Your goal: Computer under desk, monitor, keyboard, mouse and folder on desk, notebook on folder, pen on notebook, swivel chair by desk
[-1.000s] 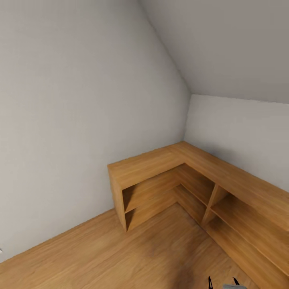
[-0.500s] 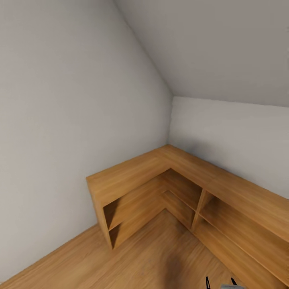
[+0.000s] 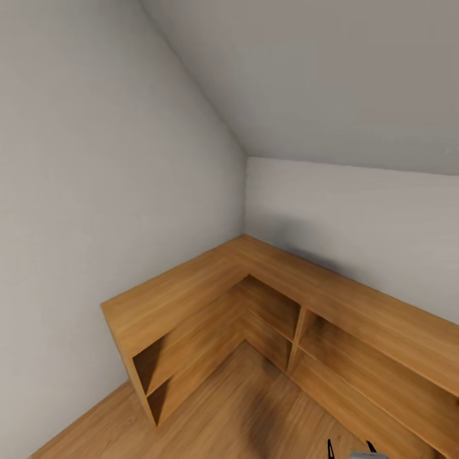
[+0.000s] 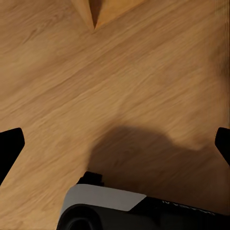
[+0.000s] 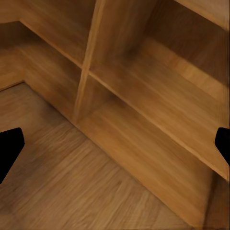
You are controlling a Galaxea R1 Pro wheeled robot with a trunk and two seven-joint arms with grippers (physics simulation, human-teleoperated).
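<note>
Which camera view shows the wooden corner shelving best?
The head view: the whole L-shaped wooden corner shelving against both walls. The right wrist view gives its open compartments close up, with a divider. The left wrist view catches just a pointed corner, above the floor.

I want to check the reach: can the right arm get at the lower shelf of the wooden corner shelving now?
Probably yes. The right gripper is open and faces the lower shelf of the wooden corner shelving, with only bare wooden floor between them.

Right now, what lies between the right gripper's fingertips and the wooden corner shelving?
In the right wrist view, a bare stretch of wooden floor separates the open right gripper from the corner shelving; nothing rests on it there.
</note>
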